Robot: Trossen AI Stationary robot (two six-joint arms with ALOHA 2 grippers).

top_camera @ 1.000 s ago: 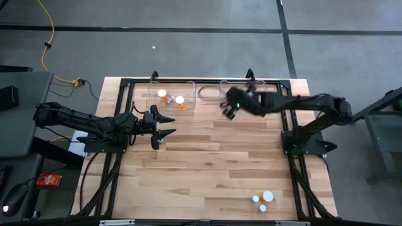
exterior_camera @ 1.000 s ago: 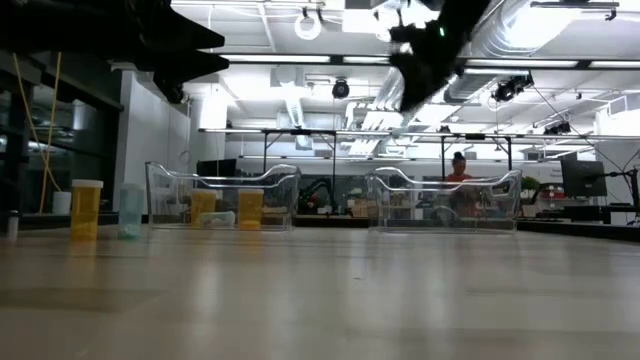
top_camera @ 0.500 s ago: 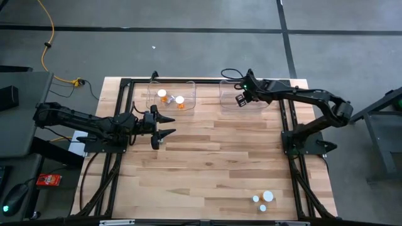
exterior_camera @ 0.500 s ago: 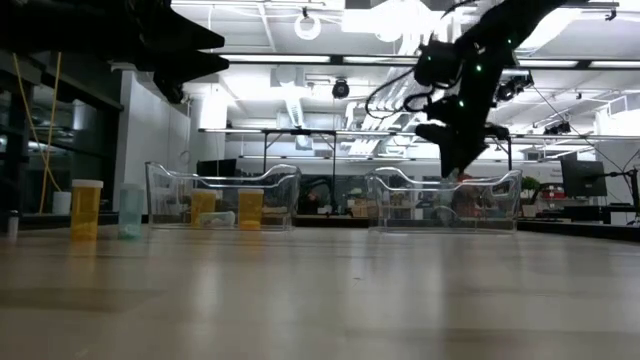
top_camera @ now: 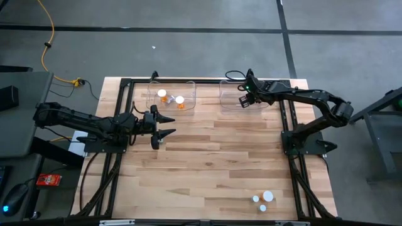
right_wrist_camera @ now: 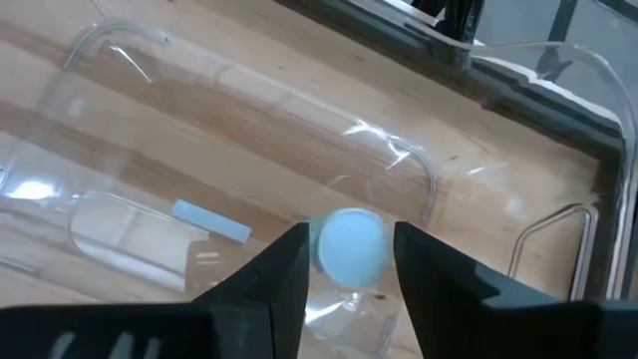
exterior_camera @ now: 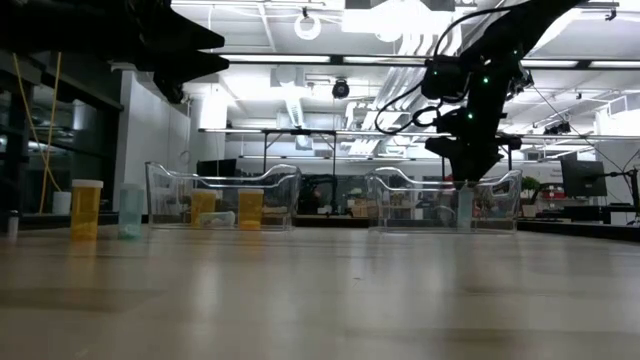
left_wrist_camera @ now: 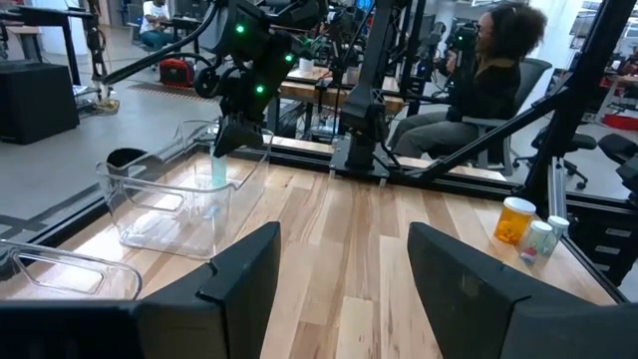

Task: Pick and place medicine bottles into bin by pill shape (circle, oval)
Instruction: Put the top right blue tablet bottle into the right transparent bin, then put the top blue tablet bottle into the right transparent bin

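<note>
Presently listed: pale teal medicine bottle (left_wrist_camera: 217, 170), white-capped, a small rigid plastic cylinder. It is judged light, smooth-walled and easily tipped or rolled, and best taken across the cap or upper body. It is located upright inside the clear, thin-walled right bin (left_wrist_camera: 169, 214), directly beneath the right gripper (top_camera: 244, 100), whose fingers are parted and clear of it. The left gripper (left_wrist_camera: 344, 269) is held spread and empty above the wooden table (top_camera: 213, 163).

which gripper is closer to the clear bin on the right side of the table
The right gripper: it hangs directly over the right bin. The left gripper waits over the table, below the other bin.
</note>
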